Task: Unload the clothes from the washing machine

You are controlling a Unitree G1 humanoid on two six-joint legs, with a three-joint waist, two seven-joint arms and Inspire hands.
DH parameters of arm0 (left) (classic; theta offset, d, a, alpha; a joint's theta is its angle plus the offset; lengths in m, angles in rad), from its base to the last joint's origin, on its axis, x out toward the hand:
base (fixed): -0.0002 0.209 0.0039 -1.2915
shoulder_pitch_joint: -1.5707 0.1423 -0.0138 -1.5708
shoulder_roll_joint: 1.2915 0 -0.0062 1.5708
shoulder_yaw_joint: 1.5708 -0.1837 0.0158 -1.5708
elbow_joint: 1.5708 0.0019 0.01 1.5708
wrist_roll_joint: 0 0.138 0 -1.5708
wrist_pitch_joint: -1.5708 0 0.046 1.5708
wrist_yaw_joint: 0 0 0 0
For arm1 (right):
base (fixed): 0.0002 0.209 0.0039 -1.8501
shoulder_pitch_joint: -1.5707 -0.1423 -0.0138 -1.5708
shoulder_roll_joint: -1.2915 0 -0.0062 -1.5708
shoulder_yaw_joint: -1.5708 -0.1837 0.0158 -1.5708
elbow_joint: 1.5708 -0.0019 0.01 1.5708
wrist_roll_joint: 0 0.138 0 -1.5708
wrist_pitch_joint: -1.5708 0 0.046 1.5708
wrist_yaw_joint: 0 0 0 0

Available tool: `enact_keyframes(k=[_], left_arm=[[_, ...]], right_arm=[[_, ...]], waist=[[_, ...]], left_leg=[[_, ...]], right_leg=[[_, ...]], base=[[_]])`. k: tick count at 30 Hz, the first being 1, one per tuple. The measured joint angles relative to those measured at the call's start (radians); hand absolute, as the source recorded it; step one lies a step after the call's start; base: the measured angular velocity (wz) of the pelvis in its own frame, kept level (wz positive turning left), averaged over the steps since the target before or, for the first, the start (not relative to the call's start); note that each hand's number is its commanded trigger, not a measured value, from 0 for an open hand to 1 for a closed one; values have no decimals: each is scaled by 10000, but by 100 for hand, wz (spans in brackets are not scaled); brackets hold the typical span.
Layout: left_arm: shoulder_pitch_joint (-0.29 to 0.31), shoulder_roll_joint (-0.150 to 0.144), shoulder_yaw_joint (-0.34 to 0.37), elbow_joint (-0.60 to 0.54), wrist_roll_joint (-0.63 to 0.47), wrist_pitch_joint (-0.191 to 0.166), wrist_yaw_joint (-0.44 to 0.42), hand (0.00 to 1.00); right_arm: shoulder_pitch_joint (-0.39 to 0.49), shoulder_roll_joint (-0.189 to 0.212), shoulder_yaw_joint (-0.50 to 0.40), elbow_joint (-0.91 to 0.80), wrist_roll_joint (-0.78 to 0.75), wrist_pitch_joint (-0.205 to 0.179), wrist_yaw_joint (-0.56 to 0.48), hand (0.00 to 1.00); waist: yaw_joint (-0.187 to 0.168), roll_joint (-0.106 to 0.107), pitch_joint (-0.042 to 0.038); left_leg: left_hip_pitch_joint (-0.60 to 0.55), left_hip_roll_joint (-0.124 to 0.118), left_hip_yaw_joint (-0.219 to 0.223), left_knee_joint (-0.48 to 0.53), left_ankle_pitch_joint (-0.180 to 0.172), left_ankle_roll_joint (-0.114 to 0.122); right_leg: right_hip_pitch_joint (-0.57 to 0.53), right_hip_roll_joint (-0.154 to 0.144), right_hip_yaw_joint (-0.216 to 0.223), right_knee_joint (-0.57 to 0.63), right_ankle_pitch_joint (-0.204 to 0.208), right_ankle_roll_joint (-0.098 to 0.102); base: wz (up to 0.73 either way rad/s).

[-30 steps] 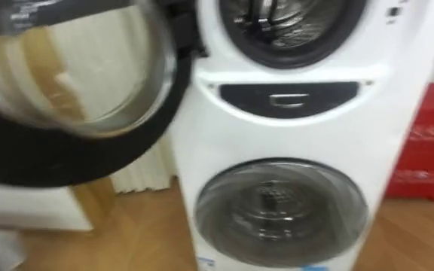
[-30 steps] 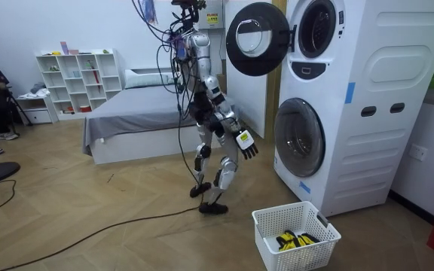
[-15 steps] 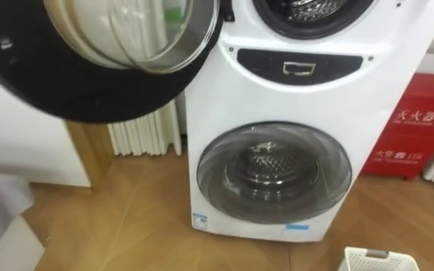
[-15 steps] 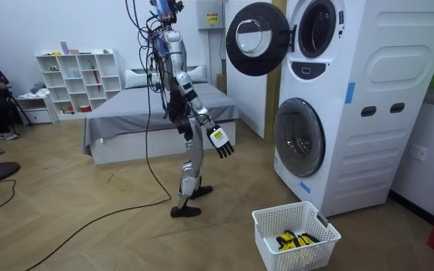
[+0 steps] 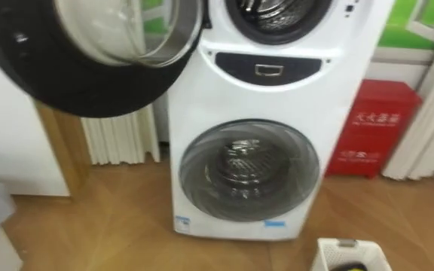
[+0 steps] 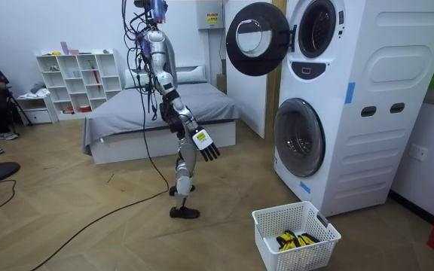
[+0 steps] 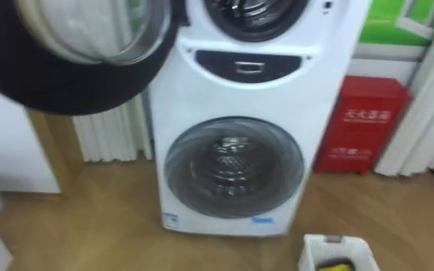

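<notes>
Wood planks laid in a zigzag make up the floor (image 6: 89, 218) of this bedroom. My robot stands on it between the grey bed (image 6: 149, 113) and the tall white washing machine tower (image 5: 202, 105), facing the machine but well apart from it. I see its right hand (image 6: 204, 145) hanging low at its side, with loose, spread fingers and nothing in it. The round top door with a fat black ring and a bulging glass middle (image 5: 104, 53) is swung wide open. Behind it is the shiny metal top drum (image 5: 277, 11), with smooth ribs, and I cannot tell if any clothes lie inside. The round bottom door of smoky grey glass (image 5: 249, 172) is closed, and through it I see more dotted metal. On the floor just beside the machine sits the white plastic basket with little square holes (image 6: 307, 256). It looks hard and light. In it lies a soft yellow and black thing (image 6: 292, 240), which I think is a piece of clothing that has been picked out. So I guess part of the job is done. What is left is to go up close, reach into the top drum and check for more. A red box (image 5: 371, 128) and a white pleated curtain are by the wall on either side of the machine.
</notes>
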Motion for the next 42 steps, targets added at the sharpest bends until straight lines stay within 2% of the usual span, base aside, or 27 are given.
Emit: enact_keyframes(k=[3, 5, 8, 10, 13, 18, 19, 20, 21, 22, 23, 24, 25, 26, 27, 28, 29, 30, 31, 32, 34, 35, 38, 40, 42], left_arm=[[-175, 102, 290, -1123, -1091, -217, 355, 0], [-448, 293, 302, -2023, -1655, -753, 565, 0], [-546, 344, 540, -3110, -2456, -1073, 908, 0], [-579, 371, 701, -3597, -2731, -1132, 1218, 0], [-628, 453, 1113, -3949, -2730, -1170, 1489, 0], [-960, 767, 1953, -5135, -2739, -1008, 2135, 0], [-1154, 991, 2229, -5613, -2837, -1003, 2325, 0], [-1558, 1387, 2402, -5728, -2877, -1005, 2513, 0], [-1733, 1605, 2481, -5746, -2878, -1004, 2590, 0], [-1946, 2019, 2660, -5855, -2846, -1005, 2722, 0], [-2084, 2323, 2803, -5939, -2796, -1013, 2803, 0], [-2146, 2479, 2880, -5969, -2753, -1027, 2801, 0], [-2233, 2724, 3296, -5967, -2570, -1043, 2795, 0], [-2238, 2715, 3542, -5938, -2401, -974, 2796, 0], [-2261, 2786, 3539, -5951, -2387, -947, 2760, 0], [-2462, 2838, 3525, -6074, -2414, -824, 2636, 0], [-2665, 2848, 3520, -6289, -2428, -739, 2617, 0], [-2708, 2901, 3524, -6363, -2459, -734, 2620, 0], [-2722, 3106, 3518, -6380, -2534, -708, 2658, 0], [-2770, 3302, 3541, -6375, -2517, -686, 2689, 0], [-2893, 3559, 3517, -6368, -2511, -564, 2653, 0], [-2988, 3635, 3517, -6368, -2432, -491, 2581, 0], [-3463, 3763, 3516, -6371, -1933, -100, 2260, 0], [-3740, 3811, 3473, -6436, -1666, 103, 2199, 0], [-4038, 3843, 3412, -6480, -1624, 248, 2069, 0]], right_arm=[[-10, 37, -57, -287, -124, -221, -42, 0], [-28, 35, -46, -412, -201, -459, -146, 0], [277, 42, -54, -968, -192, -539, -207, 0], [478, 50, -55, -1192, -218, -579, -208, 0], [569, 49, -133, -1202, -526, -585, -243, 0], [1504, 104, -656, -1982, -661, -609, -452, 0], [1679, 142, -892, -2068, -818, -611, -510, 0], [1752, 126, -1087, -2060, -932, -610, -562, 0], [1757, 118, -1220, -2049, -999, -610, -564, 0], [1815, 64, -1357, -2050, -1077, -613, -615, 0], [1828, 22, -1469, -2054, -1135, -626, -670, 0], [1810, 34, -1507, -2061, -1170, -633, -680, 0], [1666, 64, -1452, -2084, -1272, -635, -666, 0], [1624, -52, -1313, -2134, -1378, -628, -706, 0], [1662, -33, -1281, -2137, -1394, -615, -735, 0], [1809, -23, -1262, -2142, -1371, -594, -802, 0], [1863, -48, -1304, -2146, -1373, -535, -852, 0], [1872, -42, -1329, -2146, -1398, -516, -873, 0], [1953, -21, -1304, -2174, -1455, -519, -794, 0], [1937, -25, -1313, -2186, -1513, -518, -672, 0], [1912, -69, -1337, -2219, -1593, -429, -560, 0], [1849, -140, -1346, -2260, -1597, -297, -523, 0], [1655, -211, -1437, -2278, -1728, -19, -474, 0], [1647, -205, -1418, -2276, -1784, 154, -326, 0], [1582, -200, -1414, -2274, -1772, 273, -163, 0]], waist=[[3, 163, 0], [90, 211, -17], [173, 384, -76], [195, 350, -48], [240, 375, -71], [588, 400, -80], [660, 412, -81], [710, 462, -53], [740, 502, -54], [757, 627, -31], [817, 886, -17], [877, 926, -38], [990, 979, -25], [780, 1183, -124], [629, 1104, -55], [474, 1050, -33], [492, 1115, -67], [566, 1099, -58], [730, 1025, -109], [764, 1022, -133], [845, 1078, -99], [833, 1084, -110], [809, 1274, 2], [790, 1284, 7], [683, 1309, -2]], left_leg=[[69, -205, -194, -306, 178, 58], [167, -336, -380, -587, 256, 79], [463, -436, -461, -932, 332, 89], [740, -469, -536, -1284, 409, 73], [1138, -506, -554, -1734, 440, 57], [1406, -524, -972, -2043, 443, 55], [1529, -512, -1035, -2165, 448, 50], [1606, -514, -1120, -2217, 460, 36], [1645, -512, -1177, -2241, 460, 35], [1757, -499, -1394, -2311, 462, 36], [1873, -379, -1904, -2405, 484, 58], [1901, -327, -2317, -2440, 483, 57], [1831, -244, -2714, -2425, 477, 46], [1658, -130, -2448, -2357, 455, -231], [1601, -160, -2083, -2365, 465, -304], [1429, -271, -1285, -2514, 489, -343], [1045, -440, -641, -2884, 799, -52], [923, -503, -312, -2900, 1223, 232], [1064, -544, 72, -2842, 1380, 259], [1242, -582, 76, -2818, 1379, 259], [1381, -698, 29, -2809, 1375, 262], [1394, -738, 21, -2808, 1365, 272], [1376, -785, 58, -2806, 1285, 388], [1352, -855, 34, -2802, 1243, 453], [1330, -888, -55, -2794, 1190, 523]], right_leg=[[120, -55, 2, -190, 47, -26], [339, -50, 2, -479, 60, 23], [568, -82, -22, -656, 92, 75], [694, -106, -106, -673, 90, 77], [1093, -62, -70, -1067, 91, 78], [1258, 0, -79, -1172, 102, 83], [1330, 16, -69, -1170, 101, 83], [1395, 19, -63, -1160, 101, 82], [1403, 23, -25, -1127, 101, 82], [1356, 32, 102, -960, 92, 81], [1117, 97, 341, -691, -87, 16], [879, 300, 838, -759, -212, -73], [297, 774, 1770, -1539, 66, -485], [407, 926, 1449, -1539, 686, -665], [479, 884, 1354, -1532, 713, -688], [618, 801, 1584, -1547, 712, -685], [659, 703, 2039, -1551, 684, -641], [687, 644, 2142, -1523, 640, -573], [747, 566, 2097, -1481, 557, -462], [776, 557, 2047, -1465, 554, -456], [940, 544, 1991, -1530, 555, -456], [984, 508, 1929, -1549, 555, -456], [1027, 471, 1816, -1558, 531, -416], [1020, 415, 1806, -1555, 439, -268], [1052, 404, 1755, -1557, 401, -213]], base=[[28], [29], [12], [10], [3], [13], [15], [12], [3], [-16], [-28], [-61], [-41], [-16], [44], [46], [30], [-10], [-30], [-29], [-6], [6], [16], [8], [12]])
